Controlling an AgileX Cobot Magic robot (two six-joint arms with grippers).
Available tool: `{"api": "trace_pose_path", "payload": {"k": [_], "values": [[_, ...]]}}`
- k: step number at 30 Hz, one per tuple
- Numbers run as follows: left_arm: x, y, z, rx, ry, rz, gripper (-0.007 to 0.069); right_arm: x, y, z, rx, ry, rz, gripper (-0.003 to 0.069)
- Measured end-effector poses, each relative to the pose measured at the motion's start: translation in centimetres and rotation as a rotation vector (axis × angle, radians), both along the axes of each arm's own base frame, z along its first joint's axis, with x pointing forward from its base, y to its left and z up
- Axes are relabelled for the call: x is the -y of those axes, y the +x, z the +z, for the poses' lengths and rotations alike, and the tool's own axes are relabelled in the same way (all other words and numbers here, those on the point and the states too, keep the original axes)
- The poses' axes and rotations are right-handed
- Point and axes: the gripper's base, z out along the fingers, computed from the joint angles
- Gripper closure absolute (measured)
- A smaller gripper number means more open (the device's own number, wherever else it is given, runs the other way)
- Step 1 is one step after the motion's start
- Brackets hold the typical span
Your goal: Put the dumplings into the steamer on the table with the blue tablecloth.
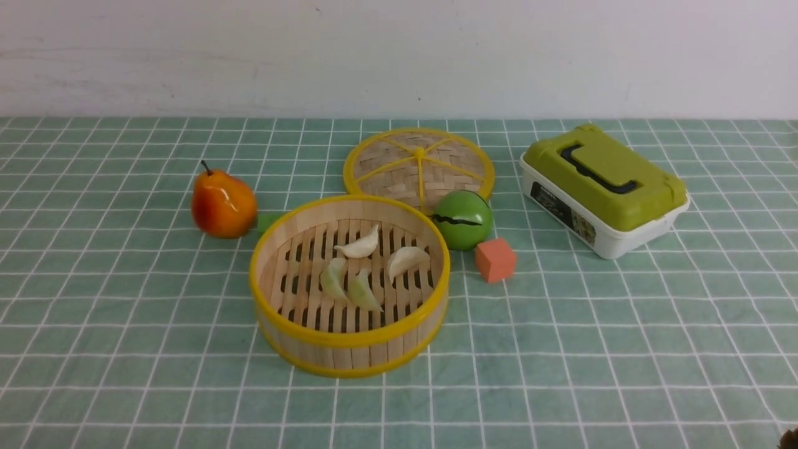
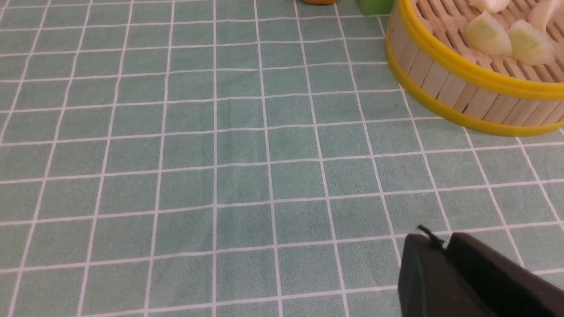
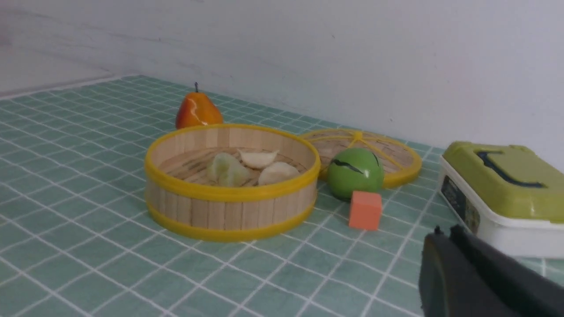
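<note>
Four dumplings (image 1: 368, 268) lie inside the steamer (image 1: 349, 340) on its slatted floor: two creamy white ones toward twelve and two o'clock of the basket, two pale yellow-green ones side by side near its middle. The steamer sits near the centre of the table (image 1: 93, 374), on the blue tablecloth (image 1: 623, 349). At eleven o'clock from it stands an orange-red pear (image 1: 223, 204), with a small green block (image 1: 269, 221) showing between pear and steamer rim. At one o'clock lies the flat woven lid (image 1: 419, 165), and a green ball (image 1: 462, 219) rests at two o'clock just beside the steamer wall, overlapping the lid's near edge. An orange cube (image 1: 495, 259) sits at three o'clock, close to the ball. Farther toward two o'clock is a white box with a green lid (image 1: 603, 187). The left gripper (image 2: 445, 246) hovers over bare cloth, apart from the steamer, its dark fingers nearly together and holding nothing. The right gripper (image 3: 447, 240) is closed and empty, well short of the box
</note>
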Motion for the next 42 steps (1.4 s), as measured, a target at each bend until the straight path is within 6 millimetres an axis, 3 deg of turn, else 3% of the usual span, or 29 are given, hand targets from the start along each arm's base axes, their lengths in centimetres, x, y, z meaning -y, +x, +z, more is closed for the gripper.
{"api": "trace_pose_path", "payload": {"k": [8,12,42], "values": [[0.0,0.0,0.0,0.000,0.000,0.000,0.0561,2.0,0.5,-2.0,-0.215,0.118,-0.380,0.0663],[0.0,0.0,0.0,0.000,0.000,0.000,0.0557,2.4,0.3,-2.9,-0.323,0.118,-0.463,0.0662],[0.0,0.0,0.0,0.000,0.000,0.000,0.0543,2.4,0.2,-3.0,-0.357,0.119,-0.471,0.0645]]}}
